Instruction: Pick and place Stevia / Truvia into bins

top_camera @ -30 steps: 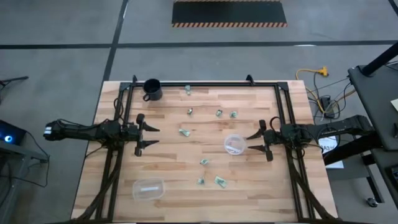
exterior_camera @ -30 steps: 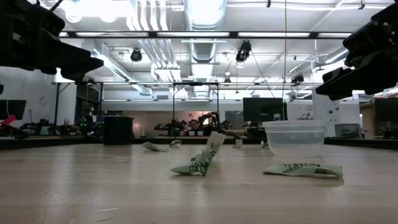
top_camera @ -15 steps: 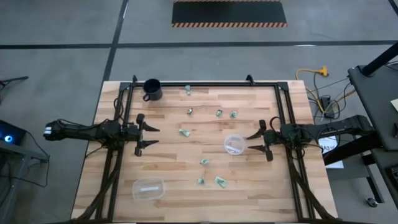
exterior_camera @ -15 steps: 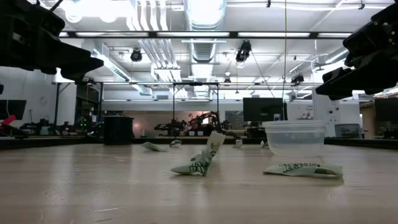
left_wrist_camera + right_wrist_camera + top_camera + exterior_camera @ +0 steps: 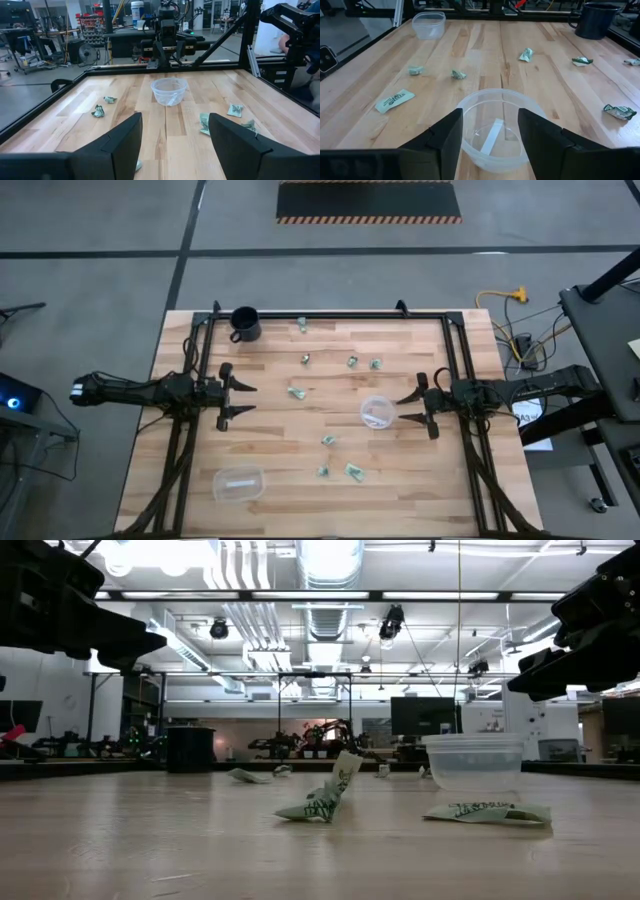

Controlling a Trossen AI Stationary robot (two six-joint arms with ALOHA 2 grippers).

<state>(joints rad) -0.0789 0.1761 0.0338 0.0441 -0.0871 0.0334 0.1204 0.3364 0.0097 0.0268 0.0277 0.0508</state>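
High view shows both arms waiting at the table's sides, so the step in hand looks like choosing the next packet. The left gripper (image 5: 236, 399) hangs at nine o'clock of the table, its fingers spread and holding nothing. The right gripper (image 5: 417, 408) hangs at three o'clock, also spread and empty, just beside the round bowl (image 5: 376, 412), which already holds one white slip. The tub (image 5: 239, 483), at about seven o'clock near the front edge, has one slip inside too.

The Stevia packets (image 5: 297, 393) lie scattered on the wood: four toward twelve o'clock, one near the middle, and three toward six o'clock, around a packet (image 5: 354, 471) lying flat. The black mug (image 5: 244, 324) stands at eleven o'clock, apart from everything.

I judge that most of the work is left. The next move asks one gripper to go down over a near packet, with fingertips low enough to catch thin, crumpled paper against the table.
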